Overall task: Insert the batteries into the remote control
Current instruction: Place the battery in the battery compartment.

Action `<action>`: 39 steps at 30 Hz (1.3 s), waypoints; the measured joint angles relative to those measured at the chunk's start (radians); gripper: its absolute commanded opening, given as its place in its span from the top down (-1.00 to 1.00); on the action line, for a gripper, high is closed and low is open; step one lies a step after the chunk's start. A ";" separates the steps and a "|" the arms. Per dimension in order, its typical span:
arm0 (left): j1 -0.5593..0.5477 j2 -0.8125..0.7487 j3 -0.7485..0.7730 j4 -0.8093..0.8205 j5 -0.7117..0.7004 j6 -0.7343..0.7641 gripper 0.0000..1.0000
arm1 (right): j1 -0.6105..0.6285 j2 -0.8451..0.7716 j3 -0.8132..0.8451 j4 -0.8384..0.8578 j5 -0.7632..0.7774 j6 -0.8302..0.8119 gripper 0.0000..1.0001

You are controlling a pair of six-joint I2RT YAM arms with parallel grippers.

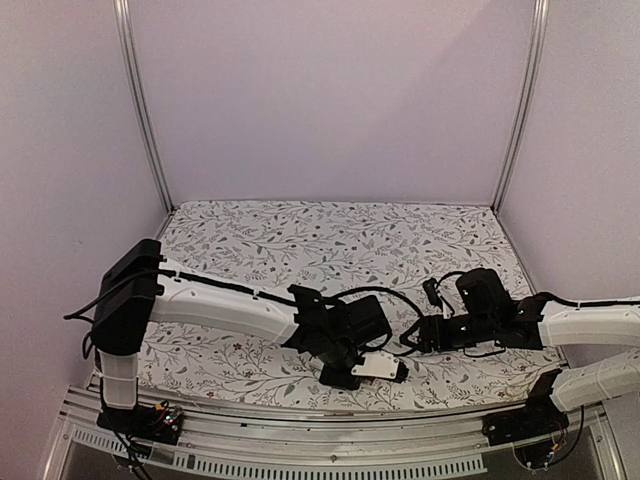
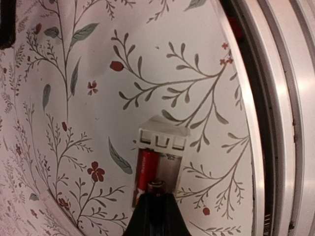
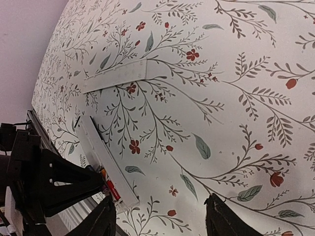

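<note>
The white remote control (image 2: 170, 147) lies near the table's front edge with its battery bay facing up. One red battery (image 2: 146, 168) lies in the bay's left slot. My left gripper (image 2: 156, 196) is shut on a second battery (image 2: 156, 186), a dark cylinder whose end pokes out over the bay's empty right slot. From above, the left gripper (image 1: 345, 368) sits at the right end of the remote control (image 1: 380, 366). My right gripper (image 3: 162, 221) stands open over bare cloth, to the right of the remote control (image 3: 101, 152), holding nothing. In the top view, the right gripper (image 1: 428, 335) hovers a little right of the remote.
A thin white cover strip (image 3: 125, 75) lies flat on the floral cloth, farther back from the remote. The metal front rail (image 2: 278, 123) runs close beside the remote. White walls and aluminium posts (image 1: 140, 110) enclose the table.
</note>
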 measured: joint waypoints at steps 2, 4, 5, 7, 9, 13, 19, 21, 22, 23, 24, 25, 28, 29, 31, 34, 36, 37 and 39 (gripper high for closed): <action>0.000 0.008 0.010 0.000 0.000 -0.002 1.00 | 0.000 0.000 0.000 0.002 0.000 -0.003 -0.23; -0.001 0.009 0.013 -0.002 0.001 -0.002 1.00 | 0.000 0.000 0.000 0.002 0.000 -0.005 -0.23; -0.001 0.009 0.013 -0.002 0.001 -0.002 1.00 | 0.000 0.000 0.000 0.003 0.000 -0.007 -0.24; -0.001 0.010 0.013 -0.004 0.001 -0.001 1.00 | 0.000 -0.001 0.000 0.003 0.000 -0.009 -0.24; -0.002 0.010 0.014 -0.012 0.001 0.002 1.00 | 0.000 -0.002 0.000 0.003 0.000 -0.012 -0.24; -0.003 0.010 0.020 -0.029 0.013 0.003 1.00 | 0.000 -0.003 0.000 0.003 0.000 -0.014 -0.24; -0.012 0.013 0.033 -0.055 0.022 0.002 1.00 | 0.000 -0.006 0.000 0.003 0.000 -0.014 -0.24; -0.014 0.014 0.035 -0.060 0.025 0.002 1.00 | 0.000 -0.012 0.000 0.003 0.000 -0.014 -0.24; -0.014 0.015 0.036 -0.061 0.027 0.002 1.00 | 0.000 -0.017 0.000 0.003 0.000 -0.014 -0.25; -0.014 0.016 0.037 -0.062 0.028 0.002 1.00 | 0.000 -0.021 0.000 0.003 0.000 -0.014 -0.25; -0.014 0.016 0.037 -0.063 0.029 0.003 0.98 | 0.000 -0.024 0.000 0.003 0.000 -0.014 -0.25; -0.014 0.016 0.037 -0.063 0.029 0.003 0.94 | 0.000 -0.028 0.000 0.003 0.000 -0.014 -0.25; -0.014 0.016 0.037 -0.064 0.031 0.010 0.86 | 0.000 -0.036 0.000 0.003 0.000 -0.014 -0.25; -0.014 0.016 0.037 -0.064 0.031 0.013 0.84 | 0.000 -0.038 0.000 0.003 0.000 -0.014 -0.25; -0.014 0.016 0.037 -0.064 0.031 0.017 0.82 | 0.000 -0.040 0.000 0.003 0.001 -0.014 -0.25; -0.014 0.017 0.037 -0.063 0.031 0.021 0.77 | 0.000 -0.046 0.000 0.003 0.001 -0.013 -0.25; -0.014 0.019 0.041 -0.063 0.031 0.025 0.74 | 0.000 -0.052 -0.001 0.003 0.001 -0.013 -0.25; -0.014 0.021 0.043 -0.063 0.031 0.026 0.73 | 0.000 -0.056 -0.002 0.003 0.001 -0.012 -0.25; -0.014 0.023 0.046 -0.063 0.032 0.028 0.73 | 0.000 -0.065 -0.002 0.002 0.001 -0.011 -0.25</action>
